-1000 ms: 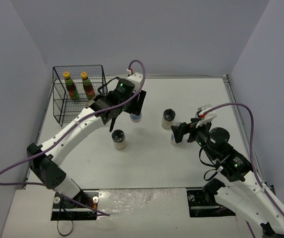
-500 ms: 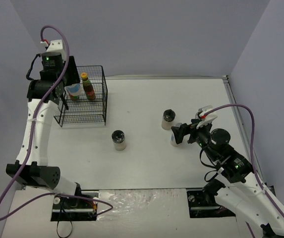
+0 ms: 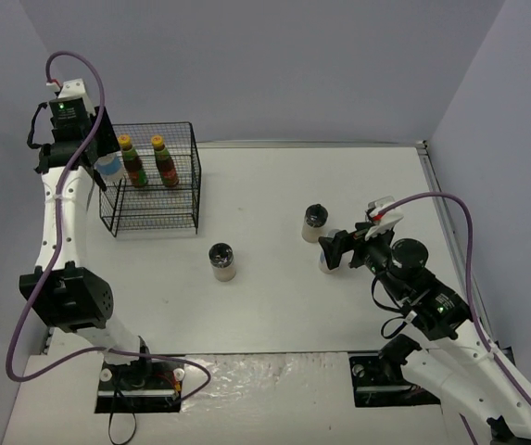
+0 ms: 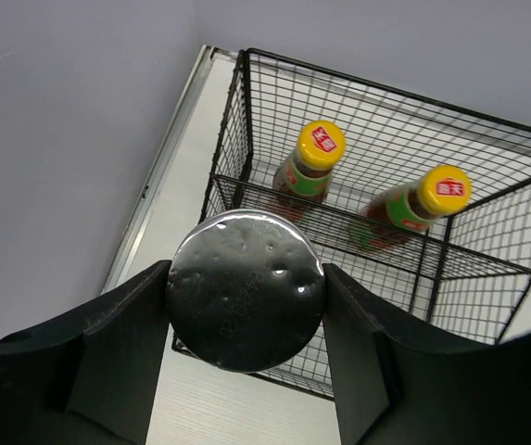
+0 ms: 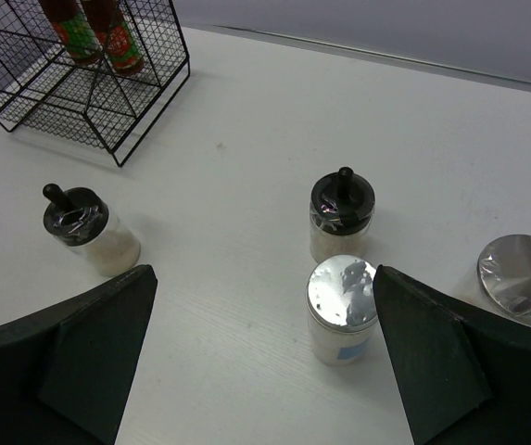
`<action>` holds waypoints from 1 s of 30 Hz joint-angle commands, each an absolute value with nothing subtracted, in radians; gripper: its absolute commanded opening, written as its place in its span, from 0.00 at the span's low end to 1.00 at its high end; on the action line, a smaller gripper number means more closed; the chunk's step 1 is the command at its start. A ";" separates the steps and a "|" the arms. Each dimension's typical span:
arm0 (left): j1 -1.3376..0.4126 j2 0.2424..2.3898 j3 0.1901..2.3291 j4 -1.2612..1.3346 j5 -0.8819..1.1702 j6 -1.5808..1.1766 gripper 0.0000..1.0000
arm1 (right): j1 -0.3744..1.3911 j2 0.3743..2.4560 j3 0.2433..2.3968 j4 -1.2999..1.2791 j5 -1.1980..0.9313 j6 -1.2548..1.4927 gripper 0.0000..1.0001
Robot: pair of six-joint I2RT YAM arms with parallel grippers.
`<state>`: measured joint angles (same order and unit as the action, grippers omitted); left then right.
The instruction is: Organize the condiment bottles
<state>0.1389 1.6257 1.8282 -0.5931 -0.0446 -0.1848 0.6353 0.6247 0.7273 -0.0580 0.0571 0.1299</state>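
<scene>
**A:** Gripped anything on the left?

**B:** Yes. Clamped a silver-lidded jar [image 4: 245, 289] between the left fingers [image 4: 107, 362], pressed in from both sides of the lid. Held it aloft at the 9 o'clock edge of the black wire rack [image 3: 154, 209], over at 10 o'clock on the surface [image 3: 274, 315]. Could not tell whether inside the wire or just outside it.

**A:** Already in the rack?

**B:** Found a sauce bottle [image 4: 313, 158] and its twin [image 4: 427, 199] there. Stood upright side by side, slightly apart, with yellow caps and red-and-green labels.

**A:** Left out on the surface?

**B:** Counted four. Spotted a black-knobbed jar [image 3: 221, 260] near the middle, at 5 o'clock from the rack and well apart from it. Saw a second black-knobbed jar [image 3: 315, 222] off at its 2 o'clock. Noted a blue-labelled jar [image 5: 342, 301], silver on top, just at 6 o'clock of that second one, near but not touching. Caught a lone silver lid [image 5: 523, 278] at 3 o'clock of the blue-labelled jar in the right wrist view, with the body beneath it out of sight.

**A:** And the right side?

**B:** Spread the right fingers [image 5: 70, 362] wide and held nothing. Hung just at 4 o'clock of the blue-labelled jar, high over the surface, and touched no jar as far as seen.
</scene>
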 commanded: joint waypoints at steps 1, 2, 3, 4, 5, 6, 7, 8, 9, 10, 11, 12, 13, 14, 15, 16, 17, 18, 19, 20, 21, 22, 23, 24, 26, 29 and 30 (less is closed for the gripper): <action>0.168 1.642 1.871 -0.424 0.000 -0.170 0.00 | 0.637 0.638 0.744 0.005 0.046 0.124 1.00; 0.170 1.648 1.869 -0.413 0.012 -0.169 0.00 | 0.635 0.638 0.743 0.005 0.047 0.124 1.00; 0.170 1.656 1.863 -0.404 0.025 -0.167 0.00 | 0.635 0.639 0.741 0.005 0.048 0.124 1.00; 0.170 1.663 1.857 -0.396 0.039 -0.166 0.00 | 0.635 0.641 0.740 0.005 0.048 0.124 1.00; 0.170 1.666 1.848 -0.382 0.044 -0.165 0.00 | 0.635 0.642 0.740 0.005 0.046 0.124 1.00; 0.170 1.668 1.838 -0.367 0.048 -0.164 0.00 | 0.635 0.644 0.741 0.005 0.045 0.124 1.00; 0.170 1.668 1.829 -0.351 0.053 -0.165 0.00 | 0.635 0.645 0.740 0.005 0.044 0.124 1.00; 0.170 1.666 1.820 -0.334 0.059 -0.166 0.00 | 0.635 0.646 0.739 0.005 0.043 0.124 1.00; 0.170 1.664 1.806 -0.325 0.062 -0.168 0.00 | 0.635 0.646 0.739 0.005 0.043 0.124 1.00; 0.170 1.663 1.795 -0.318 0.064 -0.172 0.00 | 0.635 0.645 0.739 0.005 0.044 0.124 1.00; 0.170 1.663 1.786 -0.313 0.066 -0.176 0.00 | 0.635 0.645 0.738 0.005 0.046 0.124 1.00; 0.170 1.663 1.779 -0.313 0.069 -0.180 0.00 | 0.637 0.646 0.738 0.005 0.048 0.126 1.00; 0.170 1.665 1.767 -0.314 0.071 -0.186 0.00 | 0.637 0.648 0.738 0.005 0.048 0.128 1.00; 0.170 1.668 1.753 -0.313 0.072 -0.193 0.00 | 0.636 0.651 0.738 0.005 0.049 0.131 1.00; 0.170 1.671 1.739 -0.311 0.073 -0.200 0.00 | 0.636 0.655 0.738 0.005 0.051 0.135 1.00; 0.170 1.675 1.724 -0.309 0.076 -0.206 0.01 | 0.635 0.659 0.738 0.005 0.055 0.141 1.00; 0.169 1.681 1.707 -0.305 0.084 -0.210 0.05 | 0.635 0.665 0.738 0.005 0.065 0.154 1.00; 0.169 1.687 1.694 -0.305 0.089 -0.213 0.07 | 0.635 0.671 0.737 0.005 0.073 0.162 1.00; 0.169 1.693 1.685 -0.305 0.093 -0.217 0.10 | 0.635 0.679 0.737 0.005 0.077 0.171 1.00; 0.169 1.699 1.678 -0.305 0.095 -0.221 0.12 | 0.635 0.686 0.738 0.005 0.079 0.184 1.00; 0.169 1.702 1.669 -0.303 0.096 -0.224 0.14 | 0.636 0.691 0.737 0.005 0.082 0.197 1.00; 0.169 1.706 1.660 -0.301 0.097 -0.227 0.15 | 0.637 0.695 0.736 0.005 0.085 0.210 1.00; 0.167 1.707 1.653 -0.299 0.097 -0.227 0.17 | 0.637 0.701 0.736 0.004 0.091 0.223 1.00; 0.166 1.709 1.647 -0.296 0.093 -0.226 0.20 | 0.636 0.712 0.736 -0.010 0.104 0.240 1.00; 0.163 1.712 1.636 -0.293 0.087 -0.224 0.25 | 0.635 0.731 0.735 -0.036 0.135 0.274 1.00; 0.160 1.723 1.627 -0.293 0.087 -0.225 0.35 | 0.637 0.783 0.749 -0.089 0.196 0.302 1.00; 0.159 1.726 1.624 -0.292 0.088 -0.226 0.40 | 0.637 0.803 0.754 -0.103 0.210 0.310 1.00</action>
<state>0.1652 1.7584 1.5939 -0.3873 0.0854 -0.2133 0.6353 0.7385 0.7273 -0.0872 0.1125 0.2448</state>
